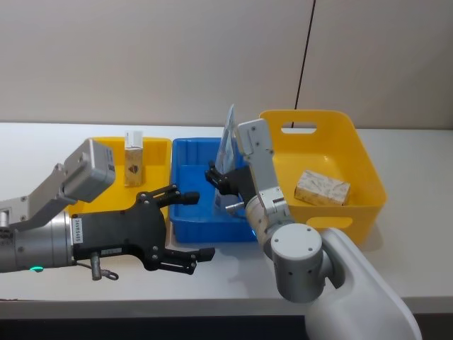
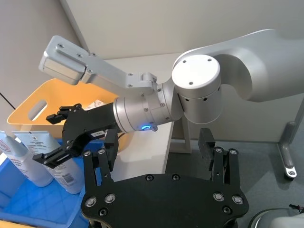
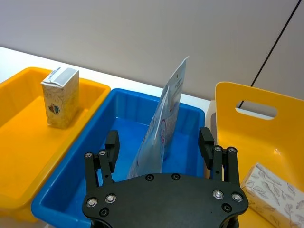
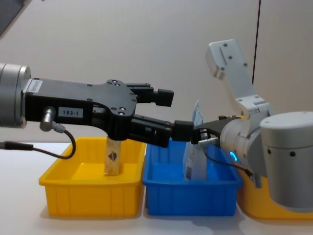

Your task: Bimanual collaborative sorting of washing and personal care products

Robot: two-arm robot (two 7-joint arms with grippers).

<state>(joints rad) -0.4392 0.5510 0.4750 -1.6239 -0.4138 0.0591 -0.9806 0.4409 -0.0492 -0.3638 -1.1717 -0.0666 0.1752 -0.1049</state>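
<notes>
Two light-blue and white squeeze tubes stand side by side in the blue tray (image 3: 76, 183), leaning toward its far wall. My right gripper (image 3: 159, 145) hovers over that tray, open, one finger on each side of the tubes and neither touching them. In the head view the tubes rise just behind the right gripper (image 1: 219, 188). My left gripper (image 1: 198, 225) is open and holds nothing, at the front edge of the blue tray (image 1: 191, 156). A slim beige carton (image 1: 134, 164) stands upright in the yellow tray (image 1: 159, 145). The white-grey marbled pack (image 1: 322, 188) lies in the yellow basket (image 1: 368, 159).
The three containers sit side by side: yellow tray (image 4: 88, 196), blue tray (image 4: 190, 198), and the handled basket at the right. Bare white table (image 1: 42, 145) runs to the left and along the front. A wall stands close behind.
</notes>
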